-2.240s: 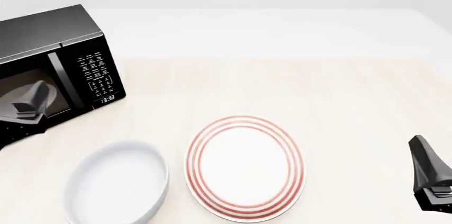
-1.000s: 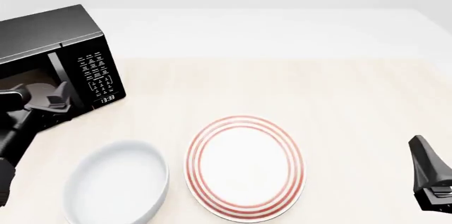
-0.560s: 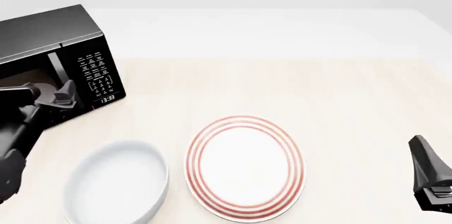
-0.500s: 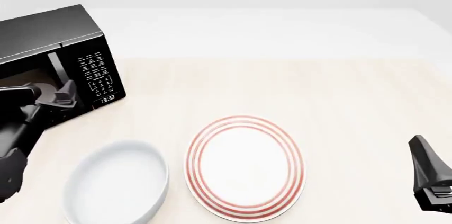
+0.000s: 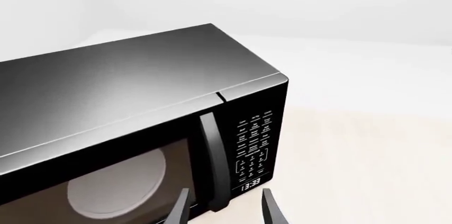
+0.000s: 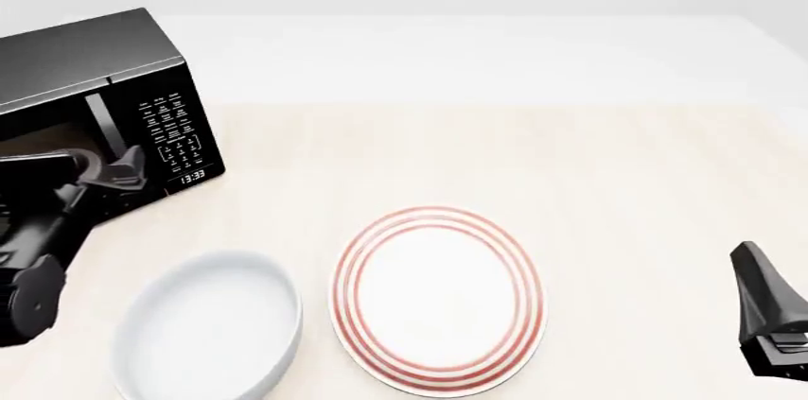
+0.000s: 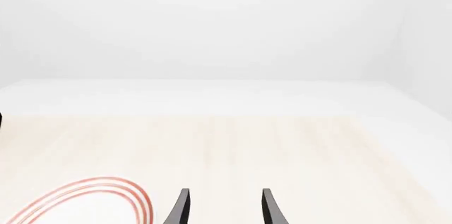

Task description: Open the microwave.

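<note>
Right now my left gripper is spread wide, holding nothing, one finger on each side of the lower end of the door handle in the left wrist view. Cannot tell whether a finger touches it yet. Handle is a slim dark bar, long axis vertical, sitting between the glass door and the keypad panel. From the gripper the handle lies straight ahead at 12 o'clock, so I judge the next move turns on pinching across that vertical bar and pulling back toward me.

In the front view the microwave sits at about 10 o'clock on the table, door shut, turntable dimly visible behind the glass. My left arm comes in low from 8 o'clock, gripper right at the door front. Left is far nearer.

Right gripper is also spread wide, empty, parked at 4 o'clock, well apart from the microwave. Striped plate and white bowl lie between.
</note>
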Robot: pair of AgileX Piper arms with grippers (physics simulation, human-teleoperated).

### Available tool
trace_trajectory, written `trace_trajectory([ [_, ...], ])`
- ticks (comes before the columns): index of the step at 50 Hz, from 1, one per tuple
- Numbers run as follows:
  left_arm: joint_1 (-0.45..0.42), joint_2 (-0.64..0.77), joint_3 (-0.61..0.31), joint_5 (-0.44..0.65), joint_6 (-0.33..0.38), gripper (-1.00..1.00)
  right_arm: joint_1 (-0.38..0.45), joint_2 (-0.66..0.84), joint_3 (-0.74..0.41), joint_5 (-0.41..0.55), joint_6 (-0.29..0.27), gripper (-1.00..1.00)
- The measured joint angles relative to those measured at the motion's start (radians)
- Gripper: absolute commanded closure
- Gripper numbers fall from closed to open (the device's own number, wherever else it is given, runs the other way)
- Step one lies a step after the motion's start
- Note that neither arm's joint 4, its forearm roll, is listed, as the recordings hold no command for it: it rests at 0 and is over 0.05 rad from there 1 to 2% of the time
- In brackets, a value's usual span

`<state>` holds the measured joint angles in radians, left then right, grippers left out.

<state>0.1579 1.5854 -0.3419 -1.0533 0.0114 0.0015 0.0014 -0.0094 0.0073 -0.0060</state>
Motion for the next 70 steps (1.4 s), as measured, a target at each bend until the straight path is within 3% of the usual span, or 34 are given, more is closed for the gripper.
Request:
trace_trajectory([
  [70, -0.006, 0.201, -0.155, 0.003, -0.029, -1.0, 0.0, 0.0, 0.0, 0.0, 0.0, -1.0],
])
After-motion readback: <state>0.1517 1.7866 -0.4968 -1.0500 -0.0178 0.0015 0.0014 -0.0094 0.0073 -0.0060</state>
